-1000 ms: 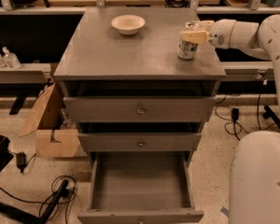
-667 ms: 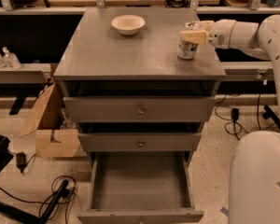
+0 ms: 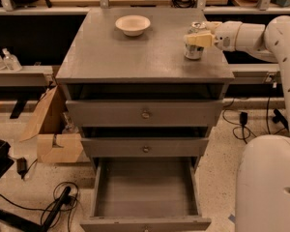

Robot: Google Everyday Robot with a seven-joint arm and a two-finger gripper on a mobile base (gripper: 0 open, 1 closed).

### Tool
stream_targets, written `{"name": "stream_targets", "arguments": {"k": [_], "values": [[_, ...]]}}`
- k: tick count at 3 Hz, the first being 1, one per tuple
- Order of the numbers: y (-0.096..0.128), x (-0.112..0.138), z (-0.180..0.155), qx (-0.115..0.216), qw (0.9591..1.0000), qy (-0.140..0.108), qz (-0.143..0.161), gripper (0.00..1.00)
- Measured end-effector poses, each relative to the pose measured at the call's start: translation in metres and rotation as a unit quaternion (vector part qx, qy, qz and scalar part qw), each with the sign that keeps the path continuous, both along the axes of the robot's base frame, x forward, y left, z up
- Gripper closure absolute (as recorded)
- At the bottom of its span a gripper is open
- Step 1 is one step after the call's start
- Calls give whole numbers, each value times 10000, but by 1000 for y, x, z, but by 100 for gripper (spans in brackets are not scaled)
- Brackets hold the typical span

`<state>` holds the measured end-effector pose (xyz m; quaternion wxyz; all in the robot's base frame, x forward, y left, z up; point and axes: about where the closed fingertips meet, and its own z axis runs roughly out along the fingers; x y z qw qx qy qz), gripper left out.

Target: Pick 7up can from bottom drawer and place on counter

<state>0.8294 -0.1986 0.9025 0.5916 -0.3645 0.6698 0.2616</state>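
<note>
at the counter's [image 3: 135, 57] far right, our gripper [image 3: 199, 38] has opened its fingers around the 7up can [image 3: 194, 51], upright on the slab, letting it go.

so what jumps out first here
The tool on the white arm is at the 7up can, which stands upright at the right rear of the counter. Below, the bottom drawer is pulled wide open, its floor bare, and a cream bowl sits near the counter's back edge.
</note>
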Motion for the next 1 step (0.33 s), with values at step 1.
{"name": "stream_targets", "arguments": {"k": [1], "values": [[2,0,-1,2,10000,4,10,0]]}}
